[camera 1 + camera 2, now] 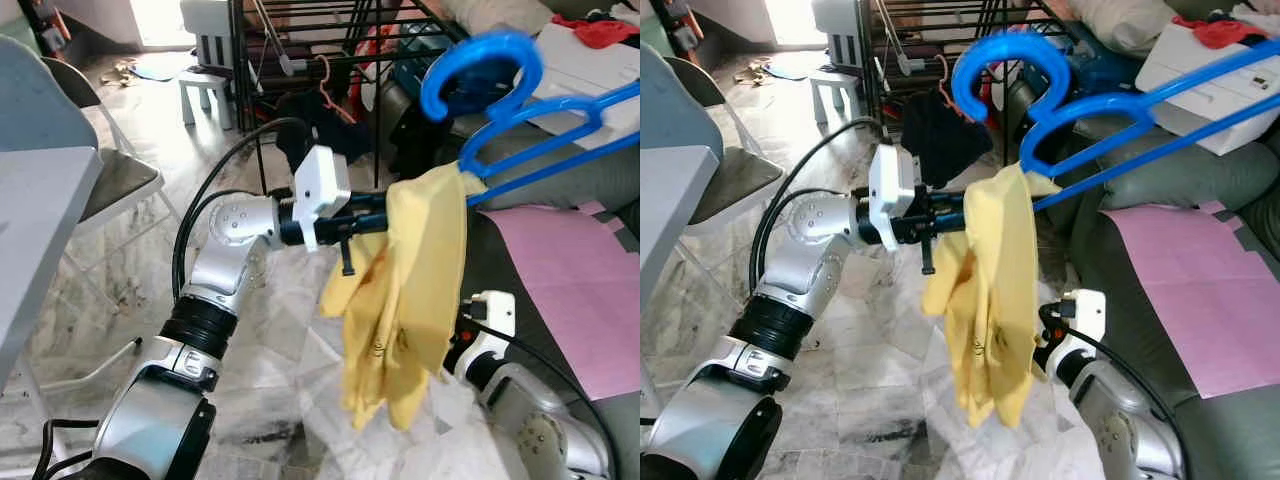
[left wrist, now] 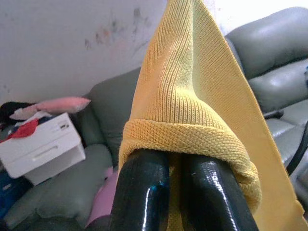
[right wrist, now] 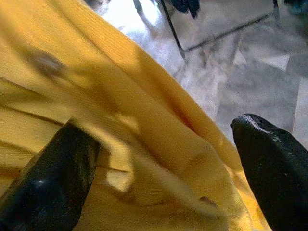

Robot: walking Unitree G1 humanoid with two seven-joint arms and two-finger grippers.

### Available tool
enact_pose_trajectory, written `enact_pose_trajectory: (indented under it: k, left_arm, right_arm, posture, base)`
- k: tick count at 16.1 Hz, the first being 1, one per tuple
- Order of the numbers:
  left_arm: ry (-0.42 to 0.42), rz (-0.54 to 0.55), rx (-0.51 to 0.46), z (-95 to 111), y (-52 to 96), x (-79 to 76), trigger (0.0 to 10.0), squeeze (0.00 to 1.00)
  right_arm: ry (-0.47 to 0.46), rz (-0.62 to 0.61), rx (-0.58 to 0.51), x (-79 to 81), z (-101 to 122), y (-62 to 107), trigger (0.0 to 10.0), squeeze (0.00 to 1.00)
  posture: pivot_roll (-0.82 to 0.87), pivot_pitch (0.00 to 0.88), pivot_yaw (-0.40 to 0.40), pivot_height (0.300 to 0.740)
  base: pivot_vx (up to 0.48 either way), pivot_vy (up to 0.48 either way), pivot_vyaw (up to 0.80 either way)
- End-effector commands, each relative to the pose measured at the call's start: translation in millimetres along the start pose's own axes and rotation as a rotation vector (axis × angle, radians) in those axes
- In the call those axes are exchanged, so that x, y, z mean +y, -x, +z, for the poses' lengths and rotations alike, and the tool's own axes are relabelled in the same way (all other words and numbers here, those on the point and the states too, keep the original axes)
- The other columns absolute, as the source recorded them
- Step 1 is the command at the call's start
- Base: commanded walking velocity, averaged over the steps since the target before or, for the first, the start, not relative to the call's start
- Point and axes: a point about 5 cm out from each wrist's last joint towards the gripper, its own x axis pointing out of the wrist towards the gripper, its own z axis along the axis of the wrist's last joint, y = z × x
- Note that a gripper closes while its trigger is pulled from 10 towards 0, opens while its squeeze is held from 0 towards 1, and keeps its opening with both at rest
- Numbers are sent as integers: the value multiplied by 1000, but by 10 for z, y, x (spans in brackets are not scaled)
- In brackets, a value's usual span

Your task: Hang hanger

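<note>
A blue plastic hanger [image 1: 497, 44] is raised high in front of me, its hook uppermost and its arms slanting away to the right. A yellow knit garment [image 1: 400, 290] hangs from the hanger's neck down toward the floor. My left gripper [image 2: 175, 168] reaches in from the left, shut on the garment's top edge, with the knit hem wrapped over both fingertips. My right gripper [image 3: 163, 163] is low behind the cloth, open. Its fingers [image 3: 48, 178] are spread wide, with yellow fabric lying across the gap. In the left eye view the right wrist [image 1: 490, 320] shows beside the garment's lower part.
A black drying rack [image 1: 300, 60] with dark clothes stands behind the hanger. A grey sofa [image 1: 560, 180] on the right carries a pink sheet [image 1: 570, 290] and a white box [image 1: 590, 60]. On the left are a folding chair [image 1: 110, 185], a white table [image 1: 30, 230] and a small stool [image 1: 205, 85].
</note>
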Motion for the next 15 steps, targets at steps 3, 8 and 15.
enact_pose_trajectory:
  k: [3,8,15]
  left_arm:
    - [-35,-9,-122,369,-130,61,10000,0]
    - [-20,34,-51,252,-19,100,10000,0]
    - [156,119,311,-651,557,-89,10000,0]
  right_arm:
    - [-133,-107,23,-174,-99,-30,3804,0]
    - [-184,-262,-10,-471,-58,174,0,0]
    - [-73,-420,-296,-777,793,689,0,0]
  posture:
    - [65,0,-42,740]
    - [61,0,-44,740]
    - [22,0,-31,740]
  base:
    - [0,0,0]
    - [0,0,0]
    - [0,0,0]
